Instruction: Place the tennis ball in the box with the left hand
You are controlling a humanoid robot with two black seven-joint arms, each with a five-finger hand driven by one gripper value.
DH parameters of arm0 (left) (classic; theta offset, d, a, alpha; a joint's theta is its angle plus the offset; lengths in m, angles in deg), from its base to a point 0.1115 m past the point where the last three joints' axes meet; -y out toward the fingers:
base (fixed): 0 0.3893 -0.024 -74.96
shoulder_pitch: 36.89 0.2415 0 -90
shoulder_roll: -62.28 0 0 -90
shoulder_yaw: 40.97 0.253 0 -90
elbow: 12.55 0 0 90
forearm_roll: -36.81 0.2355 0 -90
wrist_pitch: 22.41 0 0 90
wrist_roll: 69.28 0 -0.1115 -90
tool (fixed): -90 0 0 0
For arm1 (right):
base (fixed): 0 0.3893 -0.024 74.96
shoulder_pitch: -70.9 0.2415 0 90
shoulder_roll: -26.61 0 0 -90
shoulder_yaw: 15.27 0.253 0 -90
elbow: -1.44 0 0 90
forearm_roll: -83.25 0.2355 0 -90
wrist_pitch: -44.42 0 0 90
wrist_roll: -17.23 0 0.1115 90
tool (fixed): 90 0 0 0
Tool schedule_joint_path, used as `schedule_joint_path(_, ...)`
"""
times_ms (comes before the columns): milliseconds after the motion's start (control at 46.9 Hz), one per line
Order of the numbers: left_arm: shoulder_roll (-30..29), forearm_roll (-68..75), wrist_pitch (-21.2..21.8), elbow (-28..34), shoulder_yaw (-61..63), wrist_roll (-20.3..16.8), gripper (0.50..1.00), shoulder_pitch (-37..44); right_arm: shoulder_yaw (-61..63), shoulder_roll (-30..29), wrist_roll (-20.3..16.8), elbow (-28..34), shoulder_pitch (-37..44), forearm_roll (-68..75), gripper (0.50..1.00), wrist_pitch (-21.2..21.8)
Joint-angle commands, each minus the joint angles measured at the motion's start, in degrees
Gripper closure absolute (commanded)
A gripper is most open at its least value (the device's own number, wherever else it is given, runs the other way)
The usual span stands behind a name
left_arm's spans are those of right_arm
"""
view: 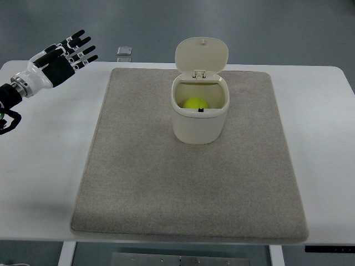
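Note:
A yellow-green tennis ball (195,103) lies inside the cream box (198,124), which stands on the upper middle of the grey mat (166,183). The box's lid (201,54) is tipped up and back, so the inside shows. My left hand (69,54) hovers far to the left over the white table's back corner, well away from the box. Its fingers are spread and hold nothing. The right arm does not show.
The white table (50,166) extends around the mat on all sides. A small square grey object (125,51) lies on the floor beyond the table's far edge, to the right of my left hand.

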Motion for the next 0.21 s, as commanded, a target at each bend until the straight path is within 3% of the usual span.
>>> schedule_joint_path(0,0.0,0.0,0.0,0.0,0.1,0.0,0.504,-0.1,0.1,0.0,0.0,0.0,0.0,0.0,0.599,0.0)
schedule_joint_path(192,0.1,0.0,0.0,0.0,0.1,0.0,0.504,-0.2,0.0,0.0,0.0,0.0,0.1,-0.1,0.599,0.0)
